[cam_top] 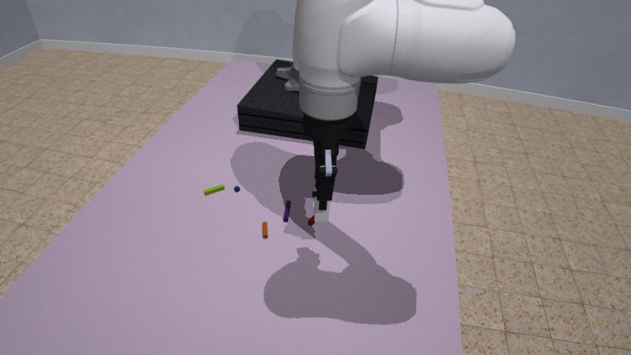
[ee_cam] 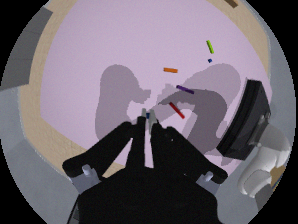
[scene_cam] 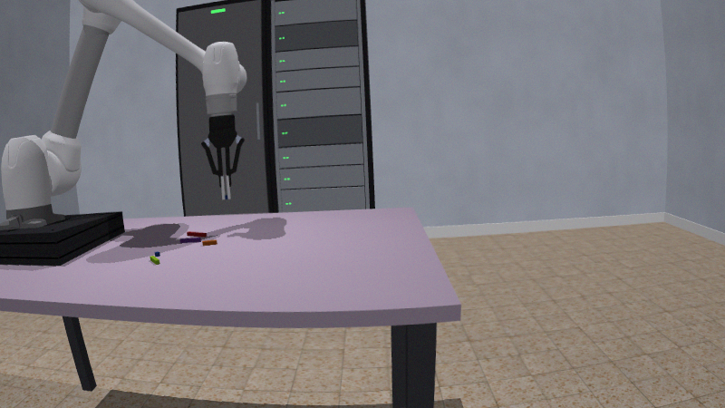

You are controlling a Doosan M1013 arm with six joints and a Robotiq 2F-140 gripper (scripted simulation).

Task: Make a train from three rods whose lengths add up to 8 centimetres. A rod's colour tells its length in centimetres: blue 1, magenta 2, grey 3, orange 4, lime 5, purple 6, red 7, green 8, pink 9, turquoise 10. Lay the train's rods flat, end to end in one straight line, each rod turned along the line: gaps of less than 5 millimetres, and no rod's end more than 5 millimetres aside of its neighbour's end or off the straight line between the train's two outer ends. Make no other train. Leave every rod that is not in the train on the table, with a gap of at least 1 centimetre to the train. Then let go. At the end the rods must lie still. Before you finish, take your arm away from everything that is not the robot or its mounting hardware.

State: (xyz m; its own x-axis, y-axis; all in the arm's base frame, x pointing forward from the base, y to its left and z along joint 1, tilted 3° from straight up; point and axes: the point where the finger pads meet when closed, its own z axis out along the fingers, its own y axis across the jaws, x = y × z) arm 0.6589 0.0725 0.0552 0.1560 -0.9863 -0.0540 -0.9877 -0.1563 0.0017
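My gripper hangs well above the table and is shut on a small blue rod, which shows as a blue speck between the fingertips. In the wrist view the fingertips are slightly apart. On the table lie a red rod, partly hidden behind the fingers, a purple rod, an orange rod, a lime rod and a second blue rod. The rods lie apart from one another. The lime rod and the second blue rod are off to the left.
The arm's black base plate stands at the far end of the purple table. A dark server cabinet stands behind the table. The table's edges are far from the rods.
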